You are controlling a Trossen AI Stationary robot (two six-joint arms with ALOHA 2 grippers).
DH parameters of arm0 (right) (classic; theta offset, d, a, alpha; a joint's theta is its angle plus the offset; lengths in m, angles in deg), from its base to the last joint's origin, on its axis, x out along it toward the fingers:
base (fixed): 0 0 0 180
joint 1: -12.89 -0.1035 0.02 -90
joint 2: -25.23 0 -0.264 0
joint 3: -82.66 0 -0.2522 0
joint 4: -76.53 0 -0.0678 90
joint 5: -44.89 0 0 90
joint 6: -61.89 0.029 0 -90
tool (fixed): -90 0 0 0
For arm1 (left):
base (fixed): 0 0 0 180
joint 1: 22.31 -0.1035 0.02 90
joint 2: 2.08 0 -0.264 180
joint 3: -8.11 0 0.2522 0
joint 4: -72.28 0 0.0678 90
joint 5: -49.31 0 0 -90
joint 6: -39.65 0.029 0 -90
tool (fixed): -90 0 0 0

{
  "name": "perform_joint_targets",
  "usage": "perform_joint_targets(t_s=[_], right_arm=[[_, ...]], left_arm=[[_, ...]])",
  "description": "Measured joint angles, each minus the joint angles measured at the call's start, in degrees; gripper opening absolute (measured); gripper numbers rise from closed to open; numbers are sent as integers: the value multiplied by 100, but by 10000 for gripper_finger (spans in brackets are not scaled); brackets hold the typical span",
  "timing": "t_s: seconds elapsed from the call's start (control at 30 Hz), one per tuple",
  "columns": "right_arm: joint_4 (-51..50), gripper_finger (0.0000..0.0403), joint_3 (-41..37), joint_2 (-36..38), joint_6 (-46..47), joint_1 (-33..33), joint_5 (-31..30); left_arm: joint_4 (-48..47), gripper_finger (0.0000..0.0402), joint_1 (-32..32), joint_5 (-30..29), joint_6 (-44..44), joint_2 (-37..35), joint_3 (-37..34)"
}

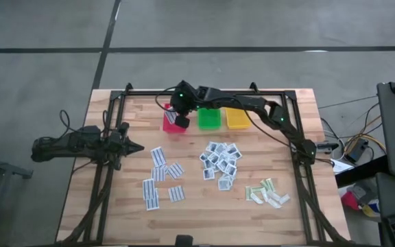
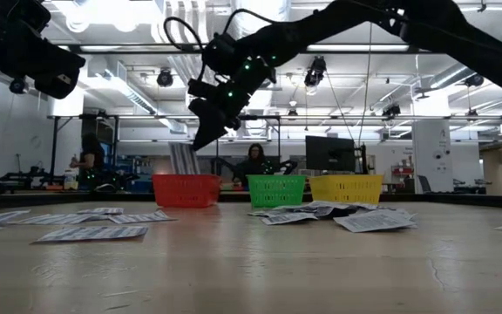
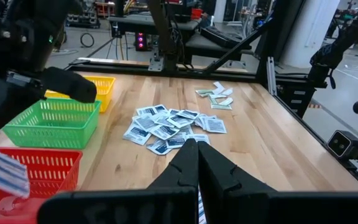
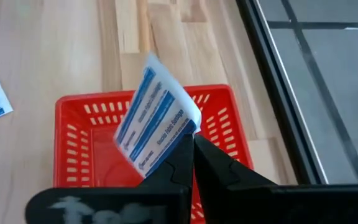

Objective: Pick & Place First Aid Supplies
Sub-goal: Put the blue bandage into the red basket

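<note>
My right gripper is shut on an oblong white packet with blue stripes above the red basket; in the high view it is over that basket. More oblong striped packets lie flat left of centre. Small square white-blue packets are heaped in the middle. Pale green-beige strips lie to the right. My left gripper is shut and hovers at the table's left side, away from all packets. My right gripper pinches the striped packet between its two fingers at one short end, near a corner. The fingers come from above, slanting down over the red basket. The packet is lifted clear of the basket and sits tilted in the hold.
A green basket and a yellow basket stand in a row right of the red one near the far edge. A dark frame rail runs round the table. Bare wood lies along the near edge. People sit in the room behind.
</note>
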Motion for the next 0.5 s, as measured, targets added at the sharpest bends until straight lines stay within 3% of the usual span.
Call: perform_joint_targets(t_s=[0.23, 0.5], right_arm=[[-802, 8, 423, -407, -10, 0, 3], [-972, 8, 867, -569, 6, 0, 6]], left_arm=[[-3, 0, 0, -1, 0, 0, 0], [-2, 0, -1, 0, -1, 0, 0]])
